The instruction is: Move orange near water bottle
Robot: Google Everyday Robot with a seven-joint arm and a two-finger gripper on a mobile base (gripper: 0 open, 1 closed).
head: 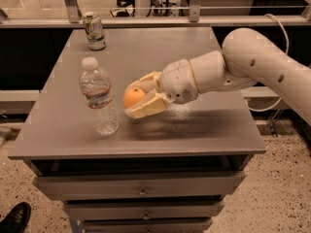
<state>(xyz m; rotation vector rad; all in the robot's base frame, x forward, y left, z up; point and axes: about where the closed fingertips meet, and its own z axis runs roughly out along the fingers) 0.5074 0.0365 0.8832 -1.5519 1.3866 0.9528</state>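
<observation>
The orange (132, 97) is a small round fruit held between my gripper's cream fingers (146, 108). My gripper (136, 97) is shut on it, just above the grey table (194, 130), coming in from the right. The water bottle (98, 97) stands upright left of centre, clear with a white cap and a red, white and blue label. The orange is a short gap to the right of the bottle, at about the height of its label.
A green-and-white soda can (94, 30) stands at the table's back left. My white arm (262, 67) reaches over the right side of the table. Drawers are below the tabletop. A black shoe (14, 218) shows at the bottom left on the floor.
</observation>
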